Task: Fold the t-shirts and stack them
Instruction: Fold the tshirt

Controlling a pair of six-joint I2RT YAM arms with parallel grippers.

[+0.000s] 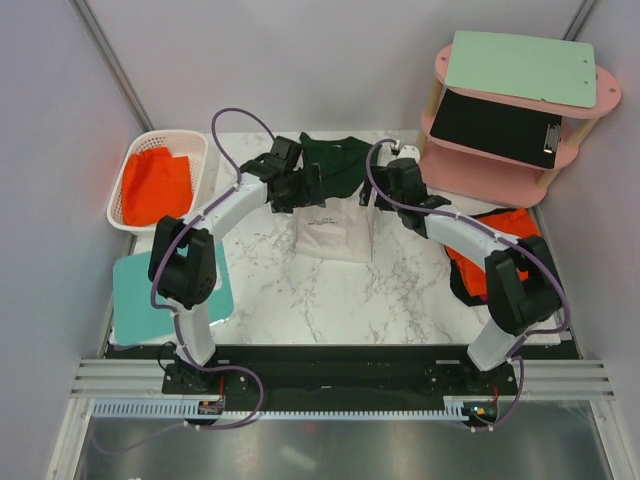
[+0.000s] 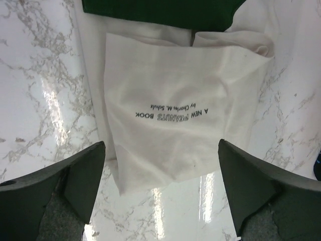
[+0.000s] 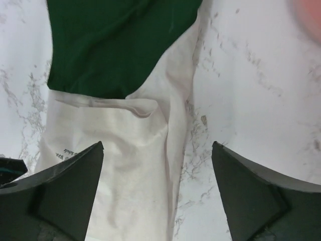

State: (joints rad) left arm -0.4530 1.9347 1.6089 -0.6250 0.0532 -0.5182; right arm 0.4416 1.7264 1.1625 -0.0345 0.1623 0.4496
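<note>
The cream-white t-shirt [image 1: 336,232] lies folded on the marble table, its dark lettering showing in the left wrist view [image 2: 173,116]. The far part of the same t-shirt is dark green and shows at the top of both wrist views [image 3: 118,42] [image 2: 160,10]. My left gripper [image 1: 298,190] hovers open over the white shirt's left far part; its near edge lies between the fingers [image 2: 161,168]. My right gripper [image 1: 385,195] is open above the white shirt's right edge [image 3: 168,165]. Neither holds anything.
A white basket [image 1: 205,160] holding orange cloth stands at the far left. A teal board [image 1: 135,285] lies at the near left. A pink two-tier shelf [image 1: 480,175] with clipboards stands at the far right. Orange and black cloth [image 1: 505,225] lies at the right edge.
</note>
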